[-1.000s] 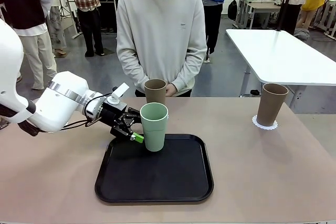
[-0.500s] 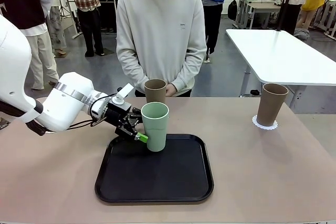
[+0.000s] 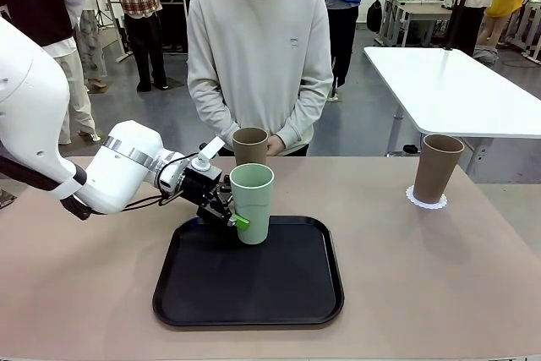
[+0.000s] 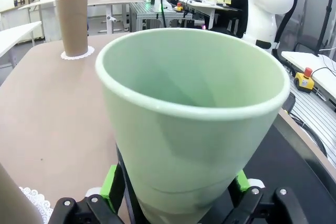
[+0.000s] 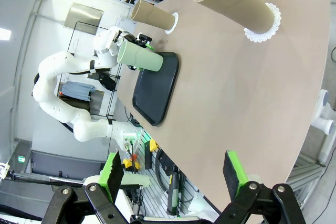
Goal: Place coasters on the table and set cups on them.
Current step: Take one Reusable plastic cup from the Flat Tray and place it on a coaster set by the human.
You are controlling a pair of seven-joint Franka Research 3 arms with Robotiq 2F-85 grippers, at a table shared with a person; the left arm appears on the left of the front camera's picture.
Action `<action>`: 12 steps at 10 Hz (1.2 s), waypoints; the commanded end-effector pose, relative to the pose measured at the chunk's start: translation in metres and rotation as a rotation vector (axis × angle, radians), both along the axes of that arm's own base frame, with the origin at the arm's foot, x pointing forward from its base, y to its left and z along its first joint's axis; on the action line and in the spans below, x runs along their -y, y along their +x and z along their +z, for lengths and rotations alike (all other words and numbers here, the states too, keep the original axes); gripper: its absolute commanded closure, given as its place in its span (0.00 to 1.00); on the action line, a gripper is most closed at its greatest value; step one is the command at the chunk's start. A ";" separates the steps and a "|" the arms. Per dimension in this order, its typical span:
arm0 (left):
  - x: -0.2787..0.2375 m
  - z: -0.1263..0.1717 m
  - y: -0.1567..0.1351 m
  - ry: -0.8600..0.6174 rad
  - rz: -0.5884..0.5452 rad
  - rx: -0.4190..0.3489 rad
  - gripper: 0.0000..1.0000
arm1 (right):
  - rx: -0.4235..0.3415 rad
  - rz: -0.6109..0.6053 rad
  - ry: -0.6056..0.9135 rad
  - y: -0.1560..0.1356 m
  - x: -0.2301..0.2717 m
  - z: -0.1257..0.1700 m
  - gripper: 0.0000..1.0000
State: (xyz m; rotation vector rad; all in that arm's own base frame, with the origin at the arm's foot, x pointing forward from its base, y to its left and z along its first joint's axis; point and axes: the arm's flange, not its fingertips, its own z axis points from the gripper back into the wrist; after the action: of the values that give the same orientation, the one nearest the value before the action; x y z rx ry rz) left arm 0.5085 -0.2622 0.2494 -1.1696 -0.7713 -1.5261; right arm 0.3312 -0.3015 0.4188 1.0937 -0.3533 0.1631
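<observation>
Your left gripper (image 3: 234, 212) has its fingers spread wide around the base of the mint green cup (image 3: 251, 203); whether the pads touch it cannot be told. That cup stands near the middle of the far edge of the black tray (image 3: 249, 293). One tan cup (image 3: 250, 146) sits on a coaster (image 4: 34, 203) at the table's (image 3: 439, 268) far edge. Another tan cup (image 3: 438, 168) stands on its coaster (image 3: 425, 201) near the far right corner. Your right gripper (image 5: 173, 177) hangs above the table, fingers apart, holding nothing.
</observation>
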 end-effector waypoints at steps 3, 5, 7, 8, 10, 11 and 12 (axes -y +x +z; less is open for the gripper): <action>0.001 -0.004 0.002 -0.066 -0.018 0.060 0.60 | 0.001 -0.002 0.000 0.000 -0.001 0.000 0.00; 0.000 -0.003 0.001 -0.062 -0.026 0.057 0.65 | 0.001 -0.002 0.000 0.000 -0.001 0.000 0.00; -0.005 0.003 -0.004 -0.063 -0.034 0.066 1.00 | 0.001 -0.002 0.000 0.000 -0.001 0.000 0.00; -0.010 0.014 -0.013 -0.051 -0.037 0.042 1.00 | 0.001 -0.002 0.000 0.000 -0.001 0.000 0.00; -0.024 0.069 -0.036 -0.052 0.003 0.035 1.00 | 0.001 -0.002 0.000 0.000 -0.001 0.000 0.00; -0.029 0.095 -0.045 -0.058 0.023 0.033 1.00 | 0.001 -0.002 0.000 0.000 -0.001 0.000 0.00; -0.035 0.132 -0.051 -0.056 0.053 0.047 1.00 | 0.001 -0.002 0.000 0.000 -0.001 0.000 0.00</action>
State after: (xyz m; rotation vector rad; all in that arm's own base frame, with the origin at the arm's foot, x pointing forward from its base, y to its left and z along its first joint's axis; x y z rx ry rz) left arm 0.4724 -0.2365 0.3477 -1.1633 -0.8426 -1.5478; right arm 0.3313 -0.3015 0.4186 1.0940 -0.3529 0.1630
